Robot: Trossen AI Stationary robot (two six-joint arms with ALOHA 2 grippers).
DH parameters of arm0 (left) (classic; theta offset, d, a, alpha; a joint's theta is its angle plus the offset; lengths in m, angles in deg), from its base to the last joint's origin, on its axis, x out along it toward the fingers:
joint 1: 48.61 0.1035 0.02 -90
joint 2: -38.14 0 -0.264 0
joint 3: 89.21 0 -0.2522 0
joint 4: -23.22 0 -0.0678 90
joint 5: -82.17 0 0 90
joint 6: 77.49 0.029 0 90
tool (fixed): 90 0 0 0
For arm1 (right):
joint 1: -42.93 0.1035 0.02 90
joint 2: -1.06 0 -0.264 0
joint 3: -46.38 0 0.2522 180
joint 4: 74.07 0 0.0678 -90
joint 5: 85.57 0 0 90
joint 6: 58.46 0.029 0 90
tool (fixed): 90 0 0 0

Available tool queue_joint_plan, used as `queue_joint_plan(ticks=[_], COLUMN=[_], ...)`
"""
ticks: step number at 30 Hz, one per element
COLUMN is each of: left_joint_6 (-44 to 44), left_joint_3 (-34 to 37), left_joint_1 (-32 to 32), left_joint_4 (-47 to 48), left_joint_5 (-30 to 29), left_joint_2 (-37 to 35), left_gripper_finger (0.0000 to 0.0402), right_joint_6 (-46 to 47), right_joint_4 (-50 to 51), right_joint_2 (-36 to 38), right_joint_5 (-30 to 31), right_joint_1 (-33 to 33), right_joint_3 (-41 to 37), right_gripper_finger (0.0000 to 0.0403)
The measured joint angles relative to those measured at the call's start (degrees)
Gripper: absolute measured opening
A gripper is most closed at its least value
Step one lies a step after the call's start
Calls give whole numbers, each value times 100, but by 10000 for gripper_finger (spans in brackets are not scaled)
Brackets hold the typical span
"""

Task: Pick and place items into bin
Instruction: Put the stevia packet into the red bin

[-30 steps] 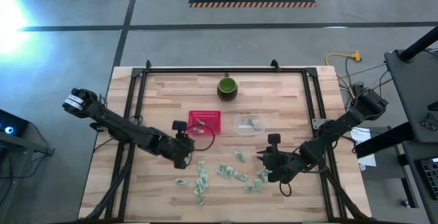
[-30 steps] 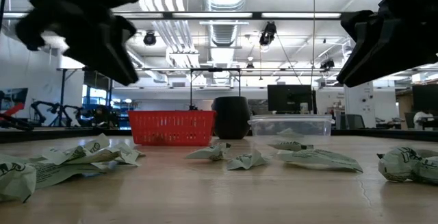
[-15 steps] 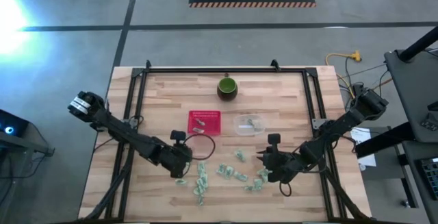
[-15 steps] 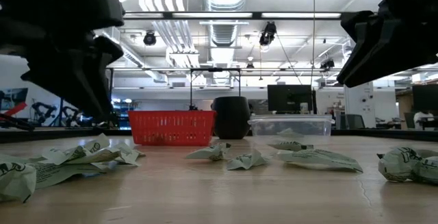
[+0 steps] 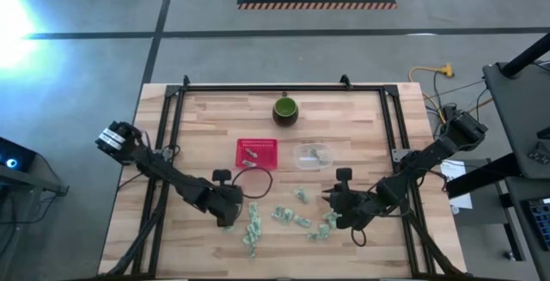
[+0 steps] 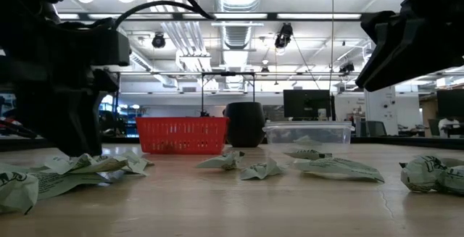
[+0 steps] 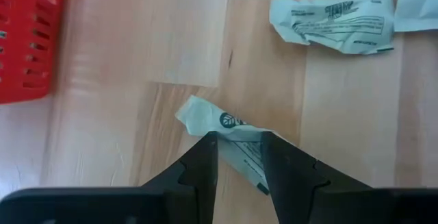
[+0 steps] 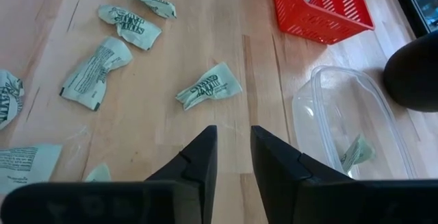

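1 red basket [image 5: 257,154], 1 clear tub [image 5: 314,156] and 1 cup [image 5: 285,109] are seen; about 12 packets [image 5: 292,217] are scattered nearby. The left gripper [image 7: 239,157], since lowered, straddles 1 packet [image 7: 231,138], ungrasped; the right gripper [image 8: 233,157] is held narrowly parted, empty.

Dark green cup [image 5: 285,109] beyond clear plastic tub [image 5: 313,156], apart.
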Motion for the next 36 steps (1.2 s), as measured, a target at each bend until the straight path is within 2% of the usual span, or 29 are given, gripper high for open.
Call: queue_joint_plan(ticks=[6,13,16,18,28,36], left_joint_6=[277,2051,2400,2216,218,17], left_joint_3=[-20,-11,-1,13,11,16], left_joint_1=[2,-11,-7,0,8,55], left_joint_4=[6,-44,17,58,3,5], left_joint_5=[29,-124,-223,-226,-248,-231], left_joint_2=[10,2,-53,-145,-795,-491], left_gripper_finger=[97,97,97,97,97,108], right_joint_6=[-2,-30,-35,-45,-46,-46], right_joint_4=[-29,-32,-34,-34,-64,-72], right_joint_2=[0,0,0,0,0,7], right_joint_5=[0,2,1,0,2,2], right_joint_1=[0,0,2,2,-13,-13], right_joint_3=[0,0,0,0,-1,-2], right_gripper_finger=[70,72,75,77,68,77])
